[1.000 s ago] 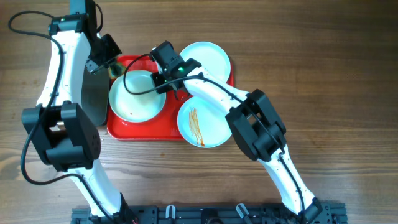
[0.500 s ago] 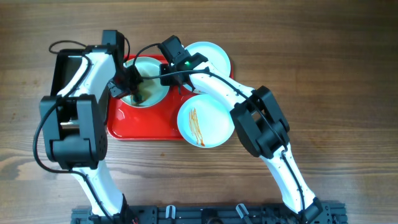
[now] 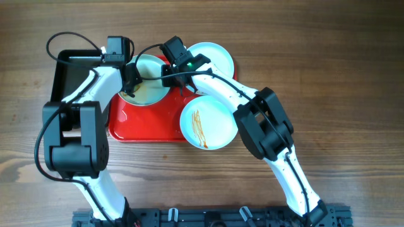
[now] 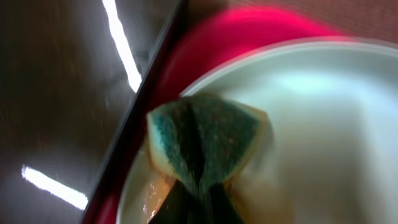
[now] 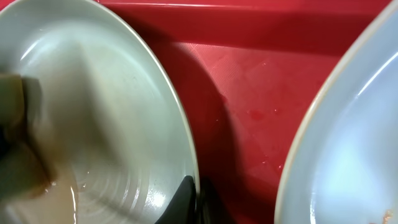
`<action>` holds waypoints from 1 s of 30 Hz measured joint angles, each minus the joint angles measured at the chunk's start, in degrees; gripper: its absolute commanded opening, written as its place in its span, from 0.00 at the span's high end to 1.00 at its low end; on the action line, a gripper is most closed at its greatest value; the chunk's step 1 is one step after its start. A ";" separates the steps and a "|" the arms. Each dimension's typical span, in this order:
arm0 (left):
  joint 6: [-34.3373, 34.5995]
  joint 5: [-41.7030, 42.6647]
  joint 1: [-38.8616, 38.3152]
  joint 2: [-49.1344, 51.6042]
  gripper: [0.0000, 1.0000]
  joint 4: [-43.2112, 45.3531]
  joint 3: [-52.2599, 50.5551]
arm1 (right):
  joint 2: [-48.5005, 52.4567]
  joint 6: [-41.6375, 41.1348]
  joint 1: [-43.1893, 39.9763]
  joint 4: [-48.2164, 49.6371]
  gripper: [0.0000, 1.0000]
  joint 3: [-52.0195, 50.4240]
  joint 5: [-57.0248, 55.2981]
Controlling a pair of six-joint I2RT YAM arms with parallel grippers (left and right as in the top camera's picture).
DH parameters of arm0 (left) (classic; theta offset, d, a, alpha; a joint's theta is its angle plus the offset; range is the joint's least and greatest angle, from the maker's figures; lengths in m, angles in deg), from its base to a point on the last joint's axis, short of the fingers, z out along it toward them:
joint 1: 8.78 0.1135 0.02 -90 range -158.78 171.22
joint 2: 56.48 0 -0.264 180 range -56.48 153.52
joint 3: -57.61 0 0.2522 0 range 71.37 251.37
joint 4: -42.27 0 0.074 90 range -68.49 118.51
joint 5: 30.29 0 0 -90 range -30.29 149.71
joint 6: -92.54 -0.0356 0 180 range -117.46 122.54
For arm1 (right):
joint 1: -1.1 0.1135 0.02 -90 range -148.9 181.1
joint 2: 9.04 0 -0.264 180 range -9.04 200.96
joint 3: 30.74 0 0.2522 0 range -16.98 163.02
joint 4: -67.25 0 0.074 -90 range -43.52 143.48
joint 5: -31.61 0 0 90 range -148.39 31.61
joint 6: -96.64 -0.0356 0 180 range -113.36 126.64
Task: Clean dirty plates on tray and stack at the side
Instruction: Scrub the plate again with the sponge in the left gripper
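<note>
At the far-left corner of the red tray (image 3: pixel 142 129), we see the pale plate (image 3: pixel 151 91) tilted up, its rim pinched by the right gripper (image 5: pixel 194 198). The left gripper (image 4: pixel 196 206) is clenched on a blue-green sponge (image 4: pixel 205 137), pressed to the plate's face beside brownish residue (image 4: pixel 155 186). A streaked plate (image 3: pixel 207 123) overhangs the tray's near-right edge onto the bench (image 3: pixel 328 75); a third plate (image 3: pixel 214 57) lies behind it.

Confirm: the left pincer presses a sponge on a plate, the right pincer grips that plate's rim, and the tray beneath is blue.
Wrong: the tray is red, as the overhead view shows. The left pincer does press a sponge on a plate, and the right pincer grips that plate's rim.
</note>
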 measured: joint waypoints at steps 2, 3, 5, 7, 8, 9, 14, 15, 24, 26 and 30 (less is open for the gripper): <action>-1.53 -1.49 -0.02 0.31 0.96 2.99 -0.39 | 0.00 -0.02 0.02 0.07 0.96 0.00 0.42; -2.23 -2.08 -0.02 0.46 0.96 4.31 -0.55 | 0.00 -0.09 0.11 0.09 0.96 0.00 0.52; -3.45 -3.04 -0.02 0.76 0.96 7.06 -0.74 | 0.00 -0.20 0.22 0.09 0.96 0.00 0.68; -5.38 -3.65 -0.07 1.25 0.96 10.86 -0.96 | 0.00 -0.22 0.17 0.37 0.96 0.00 0.61; -6.29 -4.17 -0.26 1.46 0.96 12.66 -1.05 | 0.00 -0.20 0.15 0.44 0.96 0.00 0.61; -7.08 -4.87 -0.72 1.66 0.96 15.04 -1.20 | 0.00 -0.24 0.15 0.44 0.96 0.00 0.61; -7.91 -7.13 -3.15 1.73 0.96 23.32 -1.33 | 0.00 -0.11 -0.52 -0.22 0.96 0.00 0.37; -7.85 -7.39 -3.52 1.70 0.96 23.58 -1.33 | 0.00 -0.02 -0.59 -0.22 0.96 0.00 0.35; -2.40 -6.93 -3.72 -13.29 0.96 6.47 -1.38 | 0.00 1.40 -0.61 -0.39 0.61 0.00 0.92; -1.25 -4.42 -3.30 -17.18 0.96 0.37 -1.31 | -0.02 2.47 -0.61 -0.68 0.52 0.11 2.47; 0.00 7.19 0.70 -21.14 0.96 -9.86 -1.25 | -0.17 4.11 -0.61 -3.06 0.57 0.81 6.91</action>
